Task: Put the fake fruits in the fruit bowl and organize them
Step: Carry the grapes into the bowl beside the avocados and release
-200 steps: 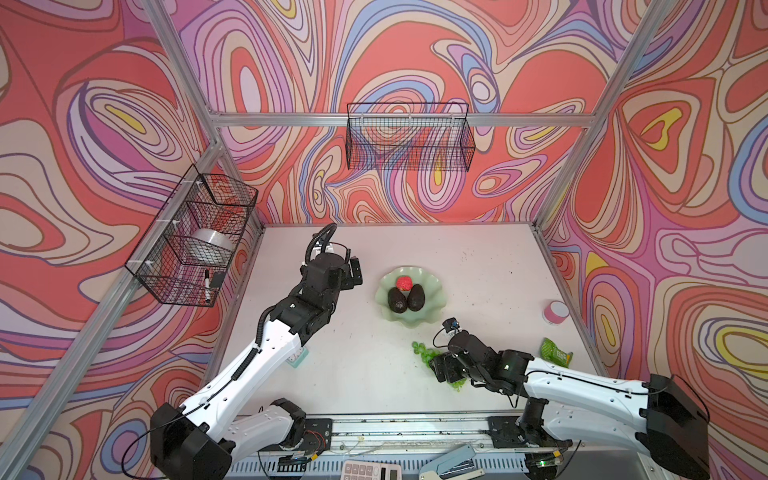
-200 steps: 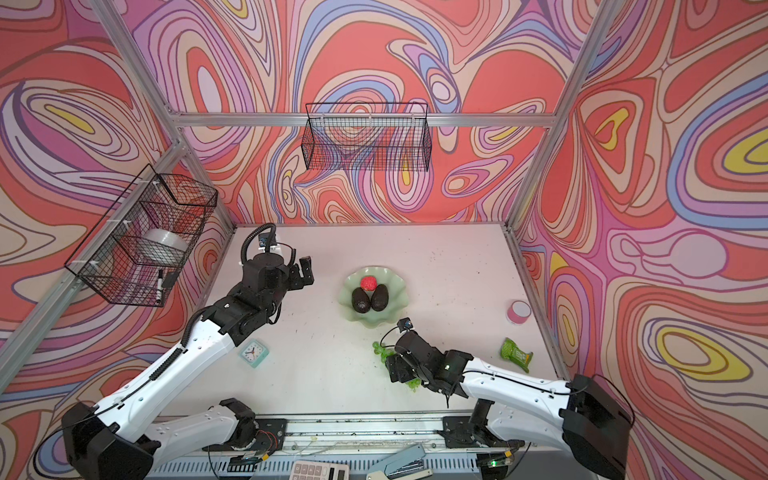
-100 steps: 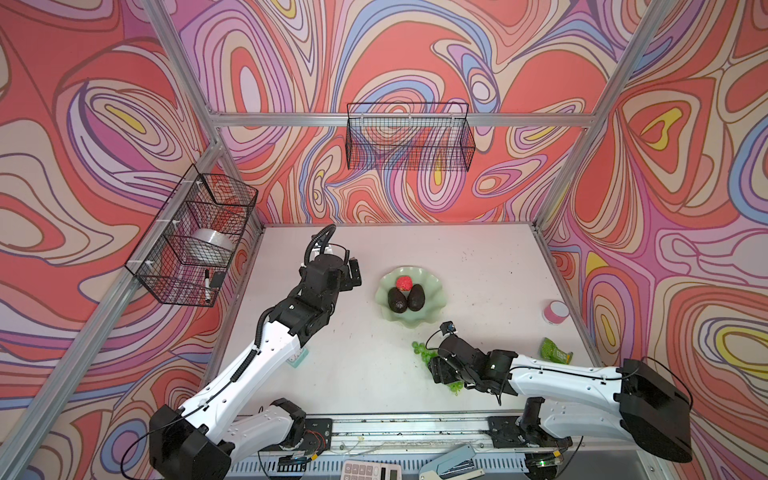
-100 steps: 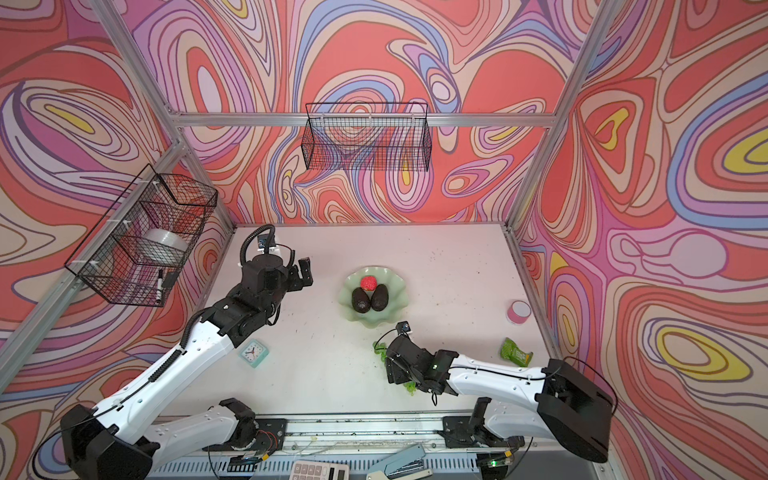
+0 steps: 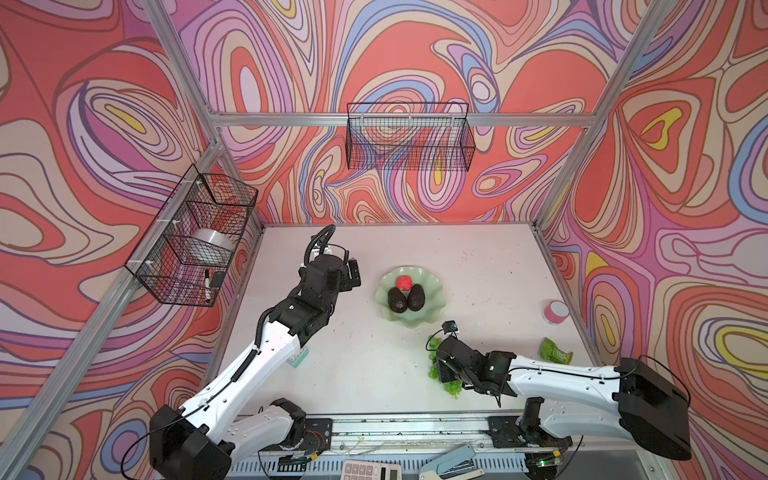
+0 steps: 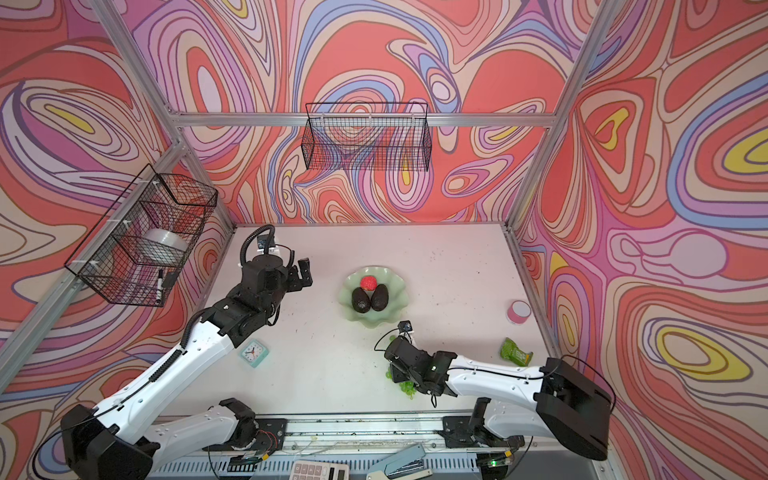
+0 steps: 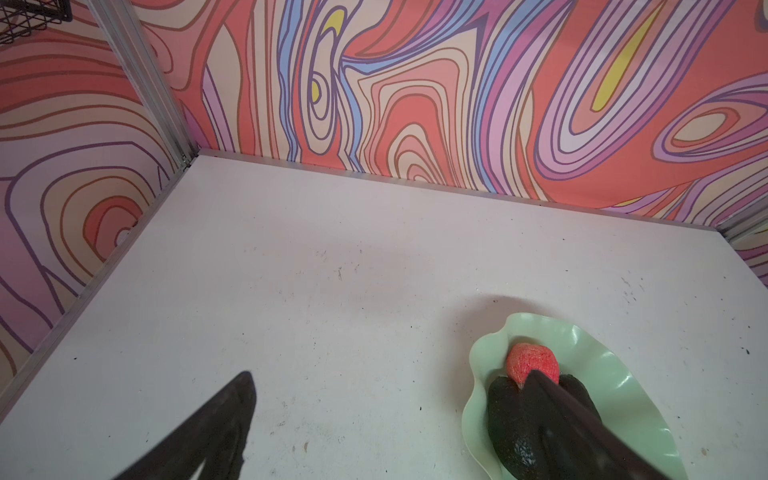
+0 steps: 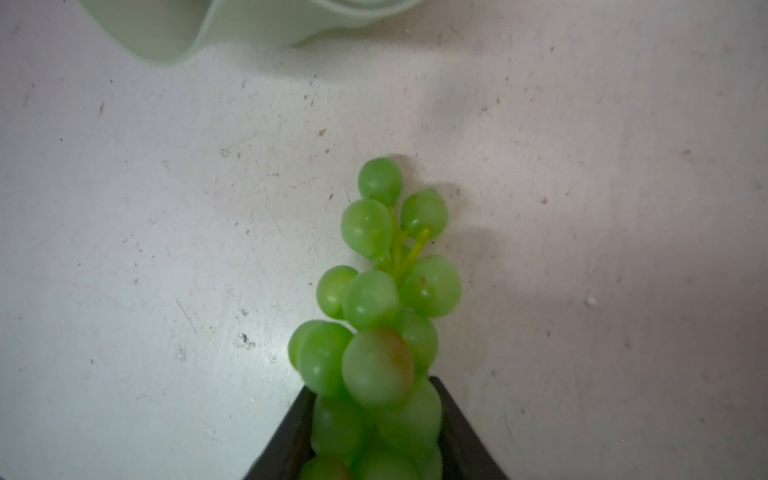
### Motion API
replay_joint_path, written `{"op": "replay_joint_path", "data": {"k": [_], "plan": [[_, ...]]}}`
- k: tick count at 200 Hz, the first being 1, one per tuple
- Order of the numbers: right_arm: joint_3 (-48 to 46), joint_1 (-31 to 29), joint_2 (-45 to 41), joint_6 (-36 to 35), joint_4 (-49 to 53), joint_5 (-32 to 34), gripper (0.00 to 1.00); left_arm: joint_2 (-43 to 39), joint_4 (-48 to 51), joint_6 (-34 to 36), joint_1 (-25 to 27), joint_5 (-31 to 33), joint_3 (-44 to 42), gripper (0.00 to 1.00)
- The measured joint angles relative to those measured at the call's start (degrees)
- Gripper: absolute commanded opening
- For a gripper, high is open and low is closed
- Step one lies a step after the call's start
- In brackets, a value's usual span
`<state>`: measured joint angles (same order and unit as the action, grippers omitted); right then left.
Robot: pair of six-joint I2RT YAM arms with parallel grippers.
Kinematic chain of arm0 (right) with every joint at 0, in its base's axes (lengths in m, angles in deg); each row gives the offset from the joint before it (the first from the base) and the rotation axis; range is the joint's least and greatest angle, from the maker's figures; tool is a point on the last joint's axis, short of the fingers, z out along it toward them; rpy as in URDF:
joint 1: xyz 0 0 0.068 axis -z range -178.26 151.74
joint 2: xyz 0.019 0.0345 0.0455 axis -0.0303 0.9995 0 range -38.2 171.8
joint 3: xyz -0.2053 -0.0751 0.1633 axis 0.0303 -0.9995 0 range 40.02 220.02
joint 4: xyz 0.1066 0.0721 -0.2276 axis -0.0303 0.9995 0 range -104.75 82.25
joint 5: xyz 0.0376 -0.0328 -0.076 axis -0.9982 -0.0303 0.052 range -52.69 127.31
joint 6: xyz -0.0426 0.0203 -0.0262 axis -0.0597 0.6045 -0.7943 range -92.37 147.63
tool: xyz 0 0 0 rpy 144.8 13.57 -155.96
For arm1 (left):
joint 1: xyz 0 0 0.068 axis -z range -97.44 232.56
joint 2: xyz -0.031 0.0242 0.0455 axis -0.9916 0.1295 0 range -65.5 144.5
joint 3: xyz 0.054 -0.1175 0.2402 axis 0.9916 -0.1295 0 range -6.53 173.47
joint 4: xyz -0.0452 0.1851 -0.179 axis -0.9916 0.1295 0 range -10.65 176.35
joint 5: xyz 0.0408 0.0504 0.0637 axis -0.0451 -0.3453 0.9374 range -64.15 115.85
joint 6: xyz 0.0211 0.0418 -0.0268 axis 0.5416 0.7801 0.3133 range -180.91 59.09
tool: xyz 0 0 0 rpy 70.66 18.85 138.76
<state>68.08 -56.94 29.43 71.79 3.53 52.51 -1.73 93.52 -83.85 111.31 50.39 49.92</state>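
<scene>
Probably a robotics lab cell, aluminium frame (image 5: 399, 119), swirl-printed walls (image 5: 415, 50), white tabletop (image 5: 478, 257)

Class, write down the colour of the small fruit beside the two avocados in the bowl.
Red. The small fruit shows best in the left wrist view.

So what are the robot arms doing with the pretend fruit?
They are filling the fruit bowl. Two avocados and a red strawberry already lie in it. The right gripper has its fingers closed on the bunch of green grapes, which lies on the table close to the bowl and is not yet in it. The left gripper hangs open beside the bowl, holding nothing.
</scene>
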Motion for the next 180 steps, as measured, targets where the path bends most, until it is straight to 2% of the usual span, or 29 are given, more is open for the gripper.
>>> {"op": "replay_joint_path", "data": {"k": [68,123,152,180], "plan": [[0.76,0.15,-10.38,2.71,7.04,5.16,0.32,-0.92,0.02,0.00,-0.35,0.00,0.00,1.00],[10.82,3.19,-16.09,0.76,14.86,9.46,0.32,-1.03,0.02,-0.02,-0.37,0.00,0.00,1.00],[17.73,5.44,-14.62,-2.75,16.28,10.45,0.32,-1.64,0.02,-0.02,-0.39,0.02,0.00,1.00],[23.76,11.17,-8.44,-7.08,14.86,8.85,0.31,-1.90,0.02,-0.02,-0.63,0.02,-0.04,1.00]]}}
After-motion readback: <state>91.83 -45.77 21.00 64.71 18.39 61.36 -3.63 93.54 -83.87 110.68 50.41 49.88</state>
